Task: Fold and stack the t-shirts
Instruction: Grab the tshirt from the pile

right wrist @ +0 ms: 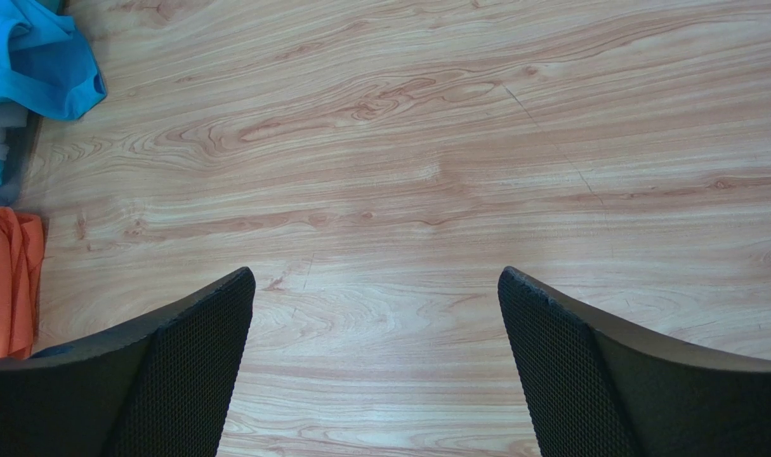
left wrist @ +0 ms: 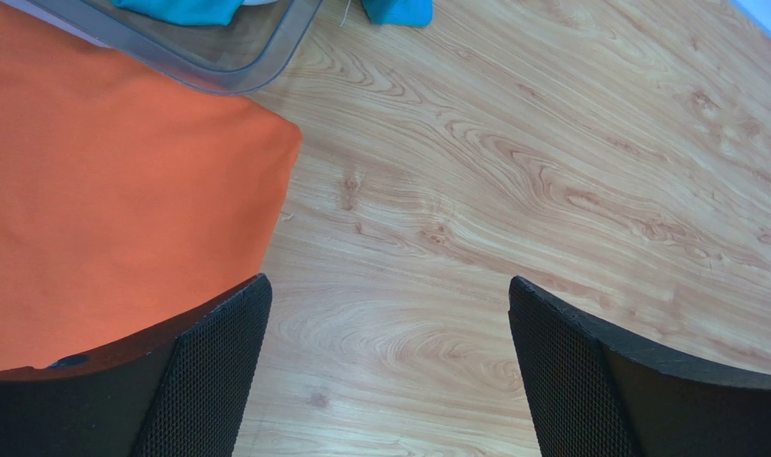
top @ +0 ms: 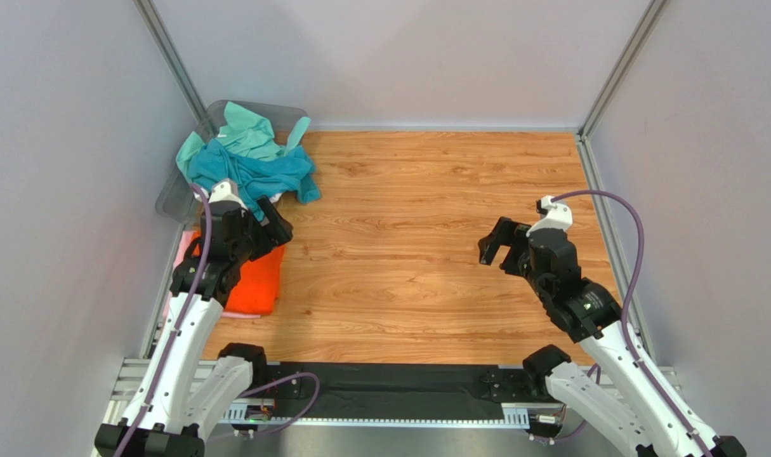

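A teal-blue t-shirt (top: 256, 173) lies crumpled over the clear grey bin (top: 174, 195) at the back left, with a mint-green shirt (top: 249, 131) piled behind it. A folded orange shirt (top: 256, 283) lies on a pale pink one (top: 183, 249) at the left table edge; the orange shirt fills the left of the left wrist view (left wrist: 113, 209). My left gripper (top: 274, 225) is open and empty, above the orange shirt's right edge (left wrist: 389, 295). My right gripper (top: 497, 246) is open and empty over bare wood at the right (right wrist: 375, 290). A bit of white cloth is in view under the teal-blue t-shirt.
The wooden table (top: 427, 238) is walled by grey panels at the back and both sides. The bin's rim (left wrist: 217, 71) shows in the left wrist view. In the right wrist view the teal shirt (right wrist: 36, 57) and orange shirt (right wrist: 8, 281) show at the left edge.
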`<move>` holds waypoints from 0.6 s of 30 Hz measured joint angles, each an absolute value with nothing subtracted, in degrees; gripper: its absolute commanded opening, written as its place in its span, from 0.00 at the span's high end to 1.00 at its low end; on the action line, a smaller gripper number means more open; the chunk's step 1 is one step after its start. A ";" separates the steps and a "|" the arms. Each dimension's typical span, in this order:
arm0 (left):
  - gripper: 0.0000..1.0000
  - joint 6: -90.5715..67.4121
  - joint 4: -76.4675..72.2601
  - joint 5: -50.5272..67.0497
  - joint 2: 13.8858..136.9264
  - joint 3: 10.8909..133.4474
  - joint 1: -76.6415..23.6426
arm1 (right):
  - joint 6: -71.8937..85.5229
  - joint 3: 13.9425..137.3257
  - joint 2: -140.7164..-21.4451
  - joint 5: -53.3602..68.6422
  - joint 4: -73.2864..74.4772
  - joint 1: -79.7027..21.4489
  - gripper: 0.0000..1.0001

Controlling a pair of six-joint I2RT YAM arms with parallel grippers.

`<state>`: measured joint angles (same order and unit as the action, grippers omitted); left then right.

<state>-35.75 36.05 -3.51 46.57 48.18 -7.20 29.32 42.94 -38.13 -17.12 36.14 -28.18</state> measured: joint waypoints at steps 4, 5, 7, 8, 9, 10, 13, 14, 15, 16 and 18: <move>0.00 -35.86 36.14 -3.62 46.59 48.18 -7.20 | 28.99 42.89 -37.67 -17.47 36.14 -28.18 0.00; 0.00 -35.90 36.14 -3.70 46.59 48.18 -7.20 | 28.93 42.89 -37.56 -17.52 36.14 -28.18 0.00; 0.00 -35.94 36.23 -4.01 46.68 48.27 -7.20 | 28.69 42.76 -37.43 -17.52 36.03 -28.18 0.00; 0.00 -35.99 36.29 -4.38 46.83 48.40 -7.20 | 28.62 42.65 -37.43 -17.54 36.01 -28.18 0.00; 0.00 -36.07 36.27 -4.86 47.07 48.60 -7.20 | 28.53 42.46 -37.45 -17.58 35.94 -28.18 0.00; 0.00 -36.18 36.27 -5.41 47.37 48.84 -7.20 | 28.42 42.26 -37.47 -17.63 35.92 -28.18 0.00; 0.00 -37.15 36.05 -7.99 49.30 50.02 -7.20 | 28.14 42.04 -37.98 -17.69 35.94 -28.16 0.00; 0.00 -37.67 35.81 -9.23 50.37 50.46 -7.09 | 27.97 42.04 -38.20 -17.74 35.94 -28.16 0.00; 0.00 -38.04 35.51 -10.09 51.44 50.78 -6.96 | 27.73 42.04 -38.33 -17.76 35.92 -28.16 0.00; 0.00 -38.52 35.20 -11.00 52.97 51.40 -6.59 | 27.46 42.04 -38.61 -17.80 35.92 -28.16 0.00; 0.00 -39.42 34.04 -11.97 57.34 52.93 -4.80 | 26.89 42.04 -39.05 -17.91 35.90 -28.16 0.00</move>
<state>-39.42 34.04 -11.97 57.34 52.93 -4.80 26.89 42.04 -39.05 -17.91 35.90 -28.16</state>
